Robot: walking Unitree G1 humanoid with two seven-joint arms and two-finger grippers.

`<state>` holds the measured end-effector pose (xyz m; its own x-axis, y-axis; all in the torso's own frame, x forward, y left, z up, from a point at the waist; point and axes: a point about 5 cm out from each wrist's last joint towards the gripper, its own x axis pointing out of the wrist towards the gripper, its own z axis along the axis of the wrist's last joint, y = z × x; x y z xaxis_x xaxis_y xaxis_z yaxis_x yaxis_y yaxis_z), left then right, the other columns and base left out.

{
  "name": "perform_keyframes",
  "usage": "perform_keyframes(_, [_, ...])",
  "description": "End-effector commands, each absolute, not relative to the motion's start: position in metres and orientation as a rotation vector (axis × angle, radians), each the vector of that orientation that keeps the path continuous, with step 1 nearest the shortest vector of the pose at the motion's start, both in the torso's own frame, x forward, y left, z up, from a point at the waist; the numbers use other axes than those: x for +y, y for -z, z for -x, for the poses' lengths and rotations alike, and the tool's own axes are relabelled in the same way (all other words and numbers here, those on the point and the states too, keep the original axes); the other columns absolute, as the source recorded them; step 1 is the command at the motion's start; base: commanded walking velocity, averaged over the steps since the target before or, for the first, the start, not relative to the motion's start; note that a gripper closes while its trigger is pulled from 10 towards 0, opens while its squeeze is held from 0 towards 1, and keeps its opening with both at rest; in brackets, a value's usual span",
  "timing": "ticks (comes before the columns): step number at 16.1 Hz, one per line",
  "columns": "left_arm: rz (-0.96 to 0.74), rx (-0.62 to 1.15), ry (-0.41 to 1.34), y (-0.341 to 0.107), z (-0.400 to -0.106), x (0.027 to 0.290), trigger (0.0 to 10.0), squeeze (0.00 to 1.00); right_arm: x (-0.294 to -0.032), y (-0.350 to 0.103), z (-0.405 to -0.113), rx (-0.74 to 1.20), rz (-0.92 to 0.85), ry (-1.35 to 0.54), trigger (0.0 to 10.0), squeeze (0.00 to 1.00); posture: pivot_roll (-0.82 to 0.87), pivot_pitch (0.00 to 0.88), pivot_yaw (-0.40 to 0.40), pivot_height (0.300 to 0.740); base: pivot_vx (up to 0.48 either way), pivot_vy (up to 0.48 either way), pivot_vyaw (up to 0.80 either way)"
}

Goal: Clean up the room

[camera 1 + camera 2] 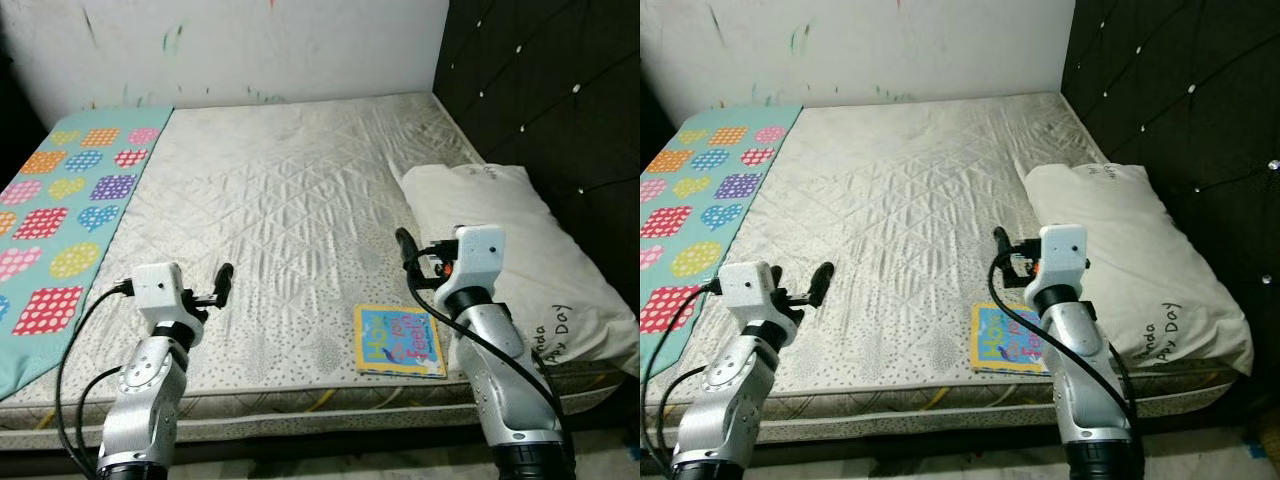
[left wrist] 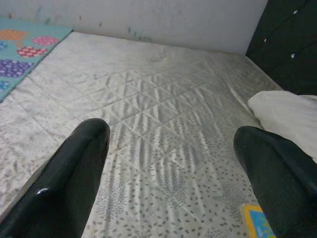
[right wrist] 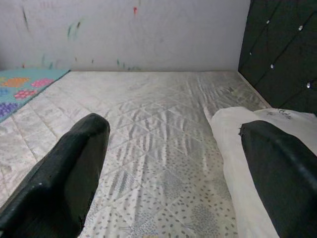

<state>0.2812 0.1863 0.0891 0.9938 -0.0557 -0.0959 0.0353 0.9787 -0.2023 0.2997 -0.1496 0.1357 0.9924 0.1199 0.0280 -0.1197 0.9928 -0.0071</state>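
A bare cream mattress (image 1: 290, 220) with diamond quilting and a speckled leaf print filled the middle of the head views, its satin cloth creased and dull with grime. Behind it, across the top of the frame, stood a white wall (image 1: 250, 45) streaked with paint marks, and at upper right a black tufted headboard (image 1: 545, 90) studded with bright buttons. A teal sheet (image 1: 60, 220) patterned with dotted hearts and squares lay along the left edge. A soft white pillow (image 1: 520, 240) with dark handwriting rested at the right, against the headboard. Near the lower edge, just left of the pillow, a thin square picture book with a blue and yellow cover (image 1: 398, 341) lay flat. The left gripper (image 2: 173, 173) hovered at lower left and the right gripper (image 3: 173, 173) just above the book, each with its jaws spread wide and holding nothing.
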Motion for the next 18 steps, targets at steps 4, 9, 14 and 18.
perform_keyframes(4, [0.207,0.098,0.017,-0.0919,-0.2825,0.1945,10.0,0.0,-0.1484,-0.1335,-0.2992,-0.027,-0.002,-0.122,10.0,0.0,-0.19,0.0,0.033,0.74,0.0,0.48,0.0])
perform_keyframes(9, [0.207,0.092,0.021,-0.0931,-0.2845,0.1946,10.0,0.0,-0.1477,-0.133,-0.3005,-0.026,0.003,-0.128,10.0,0.0,-0.19,0.0,0.032,0.74,0.0,0.48,0.0])
perform_keyframes(14, [0.204,0.086,0.023,-0.0926,-0.2851,0.193,10.0,0.0,-0.1492,-0.1328,-0.3018,-0.027,0.018,-0.137,10.0,0.0,-0.19,0.0,0.028,0.74,0.0,0.48,0.0])
perform_keyframes(18, [0.194,0.063,0.037,-0.0947,-0.2846,0.1918,10.0,0.0,-0.1488,-0.1304,-0.3009,-0.018,0.034,-0.149,10.0,0.0,-0.19,0.0,0.027,0.74,0.0,0.36,0.0])
